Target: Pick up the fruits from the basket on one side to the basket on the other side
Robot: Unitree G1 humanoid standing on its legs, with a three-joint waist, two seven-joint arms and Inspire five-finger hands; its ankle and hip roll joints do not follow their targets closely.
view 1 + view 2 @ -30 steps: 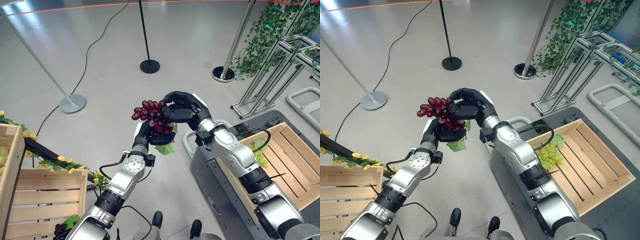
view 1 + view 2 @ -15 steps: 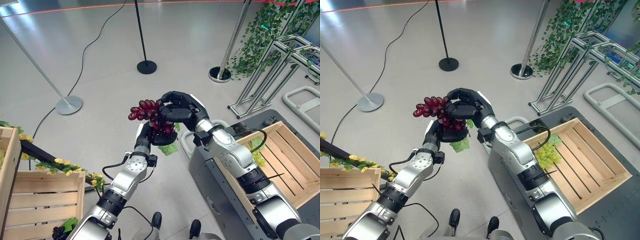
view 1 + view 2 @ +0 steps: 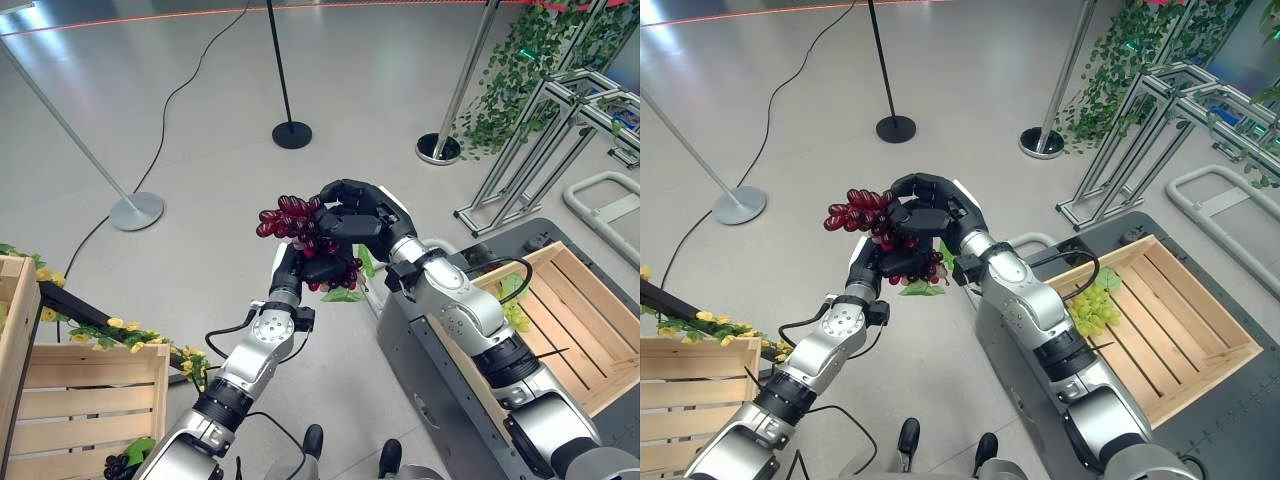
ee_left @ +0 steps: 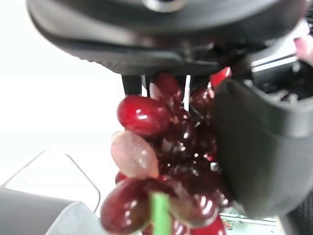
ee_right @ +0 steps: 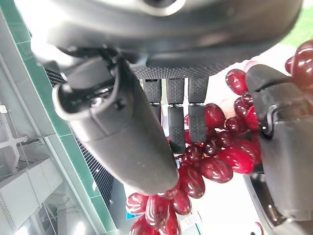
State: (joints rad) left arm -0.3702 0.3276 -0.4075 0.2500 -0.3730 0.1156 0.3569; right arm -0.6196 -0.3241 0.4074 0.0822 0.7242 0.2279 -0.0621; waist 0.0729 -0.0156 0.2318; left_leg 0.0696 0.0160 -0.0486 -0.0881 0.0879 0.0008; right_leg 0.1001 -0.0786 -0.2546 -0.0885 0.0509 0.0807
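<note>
A bunch of red grapes (image 3: 292,220) with a green leaf (image 3: 345,294) is held in mid-air between both hands, above the floor. My left hand (image 3: 291,270) is under it, fingers and thumb (image 4: 259,152) curled about the grapes (image 4: 166,161). My right hand (image 3: 362,214) comes over the top, and its fingers (image 5: 177,117) and thumb press into the bunch (image 5: 210,161). To the right stands a wooden crate (image 3: 585,315) holding green grapes (image 3: 517,312). At lower left another wooden crate (image 3: 95,395) holds dark grapes (image 3: 118,463).
Stanchion posts stand on round bases (image 3: 291,134) (image 3: 136,211) (image 3: 438,149) on the grey floor beyond the hands. A metal frame with ivy (image 3: 545,110) stands at the right. The right crate sits on a dark cart (image 3: 430,390). A flower-trimmed crate (image 3: 18,320) sits far left.
The lower part of the bunch and its leaf have sagged down and right beside the left hand. The right hand's fingers sit as before on the grapes. The camera shifted slightly.
</note>
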